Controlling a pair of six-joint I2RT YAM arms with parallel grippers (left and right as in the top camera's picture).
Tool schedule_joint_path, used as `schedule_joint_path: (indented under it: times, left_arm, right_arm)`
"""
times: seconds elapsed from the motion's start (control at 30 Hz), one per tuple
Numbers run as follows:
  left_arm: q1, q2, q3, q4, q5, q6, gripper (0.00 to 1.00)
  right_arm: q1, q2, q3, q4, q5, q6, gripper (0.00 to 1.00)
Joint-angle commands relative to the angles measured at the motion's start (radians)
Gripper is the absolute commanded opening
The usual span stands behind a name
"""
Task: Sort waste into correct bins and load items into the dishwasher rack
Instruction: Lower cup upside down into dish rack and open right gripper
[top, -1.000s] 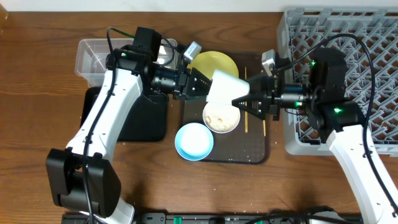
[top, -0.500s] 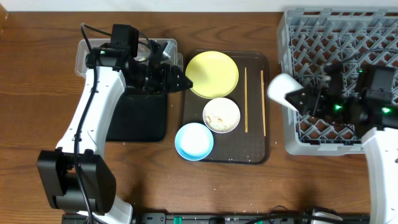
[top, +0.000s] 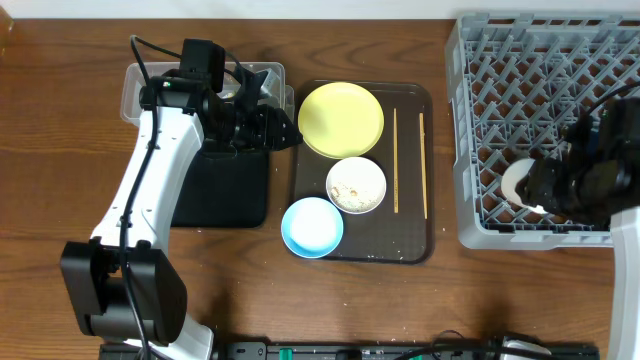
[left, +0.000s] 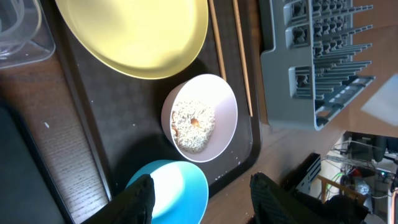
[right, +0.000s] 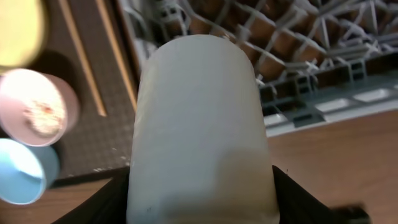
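My right gripper is shut on the small white cup and holds it upside down over the front-left part of the grey dishwasher rack. The cup fills the right wrist view. My left gripper is open and empty, between the clear tub and the yellow plate. In the left wrist view its fingers hang over the light blue bowl. The beige bowl holds rice scraps. Two chopsticks lie to the right of it. The snack wrapper is not in view.
The plate, both bowls and the chopsticks lie on a dark brown serving tray at the table's middle. The shallow black tray lies left of it, below the clear tub. White crumbs dot the brown tray's front.
My right gripper has carried the white cup from above the brown tray rightwards to over the rack. My left gripper has drawn back left towards the tub and stays open.
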Motion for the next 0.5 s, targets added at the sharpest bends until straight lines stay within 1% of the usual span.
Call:
schedule_joint_path:
  times: [0.0,0.17,0.37,0.43,0.47]
  left_arm:
    - [-0.001,0.0,0.013,-0.01,-0.013,0.007,0.53]
    - [-0.001,0.0,0.013,-0.018,-0.013,0.007,0.53]
    - [-0.002,0.0,0.013,-0.017,-0.013,0.007,0.53]
    - [-0.004,0.0,0.013,-0.017,-0.013,0.007,0.53]
    - [-0.006,0.0,0.013,-0.017,-0.014,0.007,0.53]
  right_arm:
    - [-0.003,0.068,0.011,-0.003,0.051,0.01,0.44]
    - [-0.002,0.172,0.011,-0.027,0.036,-0.014,0.44]
    - [0.021,0.289,0.01,-0.039,0.037,-0.023,0.46]
    - [0.03,0.319,0.01,-0.037,0.037,-0.025,0.52]
    - [0.035,0.335,0.01,-0.032,0.037,-0.024,0.6]
